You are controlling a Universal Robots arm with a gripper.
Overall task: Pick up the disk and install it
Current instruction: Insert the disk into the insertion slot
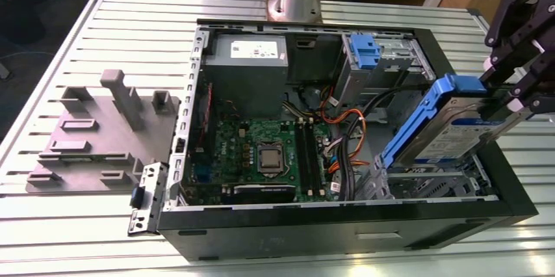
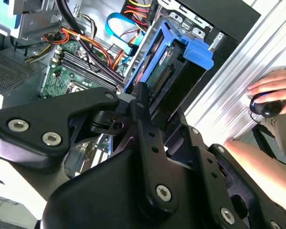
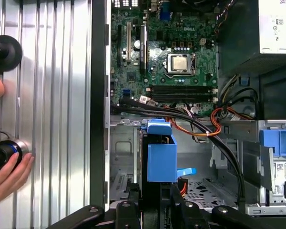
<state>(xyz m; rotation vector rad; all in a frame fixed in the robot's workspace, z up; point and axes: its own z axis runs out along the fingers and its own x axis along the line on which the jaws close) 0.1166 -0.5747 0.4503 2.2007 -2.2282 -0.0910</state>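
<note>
Half done, at a guess: past the pick-up, not yet through the install. Found the flat silver-grey metal disk with its blue-and-white label and blue plastic side rails (image 1: 458, 135) off the table and steeply tilted. Saw its lower end dipped inside the open black computer case (image 1: 347, 228) and its upper end raised above the case wall on the exterior view's right. Saw the black linkage gripper (image 1: 510, 103) clamped on that raised end, with the jaws drawn in against the disk's two sides and no wider than the disk itself.

Placed the disk just above the grey perforated metal drive cage (image 1: 433, 186) in the case's corner, near the bundle of orange and black cables (image 1: 347, 124) and apart from the green motherboard (image 1: 260, 153). Could not tell whether the lower end touched the cage. Noted a person's hand (image 3: 7, 177) on the ribbed aluminium table (image 3: 52, 95) outside the case wall, apart from the disk.

Took the step in hand to be the approach to the bay. Judged the seating to call for taking out the tilt, squaring the blue rails with the cage's guides, and keeping the disk's edge off the cables. Judged a firm, unshifted grip needed as well.
</note>
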